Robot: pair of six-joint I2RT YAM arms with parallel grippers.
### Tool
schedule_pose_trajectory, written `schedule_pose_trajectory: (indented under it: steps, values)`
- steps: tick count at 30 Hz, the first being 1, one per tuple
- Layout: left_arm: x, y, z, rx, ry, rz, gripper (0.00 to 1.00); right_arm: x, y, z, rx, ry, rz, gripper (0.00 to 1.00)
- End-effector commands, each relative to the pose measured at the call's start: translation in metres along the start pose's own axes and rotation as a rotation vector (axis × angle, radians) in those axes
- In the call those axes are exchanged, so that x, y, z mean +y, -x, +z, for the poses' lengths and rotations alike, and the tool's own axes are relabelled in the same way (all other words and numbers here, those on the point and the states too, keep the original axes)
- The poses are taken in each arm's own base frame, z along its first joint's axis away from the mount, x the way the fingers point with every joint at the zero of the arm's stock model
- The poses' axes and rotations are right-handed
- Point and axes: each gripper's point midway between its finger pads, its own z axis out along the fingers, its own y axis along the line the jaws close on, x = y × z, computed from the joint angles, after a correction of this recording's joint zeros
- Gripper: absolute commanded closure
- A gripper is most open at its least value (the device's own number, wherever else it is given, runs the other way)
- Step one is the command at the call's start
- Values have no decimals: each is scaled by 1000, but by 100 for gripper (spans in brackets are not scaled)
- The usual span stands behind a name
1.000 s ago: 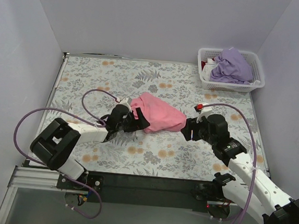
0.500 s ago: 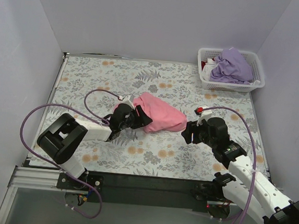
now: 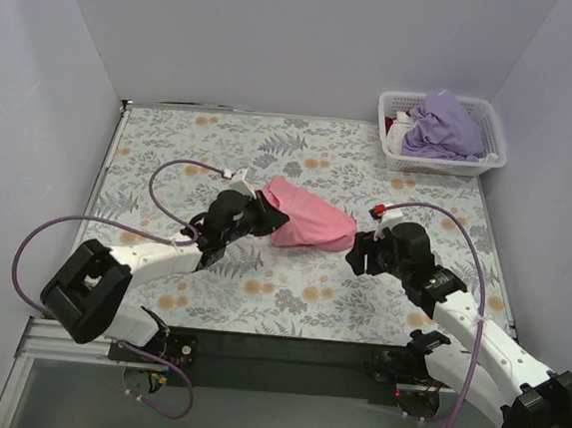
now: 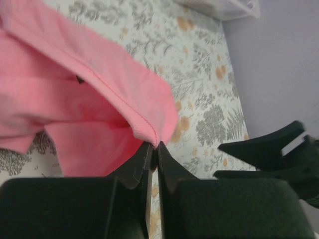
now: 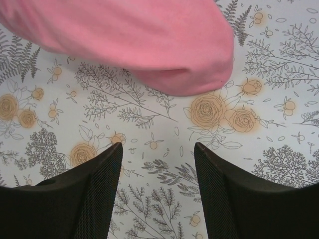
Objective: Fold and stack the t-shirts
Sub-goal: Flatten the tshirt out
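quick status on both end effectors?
Left end effector: closed on the pink t-shirt hem.
Right end effector: open, empty, just short of the shirt.

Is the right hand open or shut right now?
Open. The right hand has its fingers apart over the tablecloth, short of the pink t-shirt.

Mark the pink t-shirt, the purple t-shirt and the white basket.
Salmon pink cloth t-shirt point(image 3: 310, 224): top external view, middle of its bunched body.
Lavender purple cloth t-shirt point(image 3: 444, 123): top external view, top of its heap.
White plastic lattice basket point(image 3: 440, 166): top external view, near wall.
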Motion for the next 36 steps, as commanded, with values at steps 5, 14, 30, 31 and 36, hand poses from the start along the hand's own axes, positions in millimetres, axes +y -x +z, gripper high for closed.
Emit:
schedule_pose_trajectory:
  steps: [5,14,30,31,36]
  values:
    - [-68,97,-49,-229,-12,184,100,0,10,16,-19,-3,11,26]
    - [-97,120,-64,-239,-38,247,100,13,5,49,-33,96,35,18]
    - [-135,256,-143,-590,260,467,100,24,13,55,-120,174,-12,23]
    - [-128,257,-146,-596,288,466,100,27,9,59,-99,187,-15,23]
    - [-100,251,-158,-601,362,451,100,50,26,75,-97,243,-70,23]
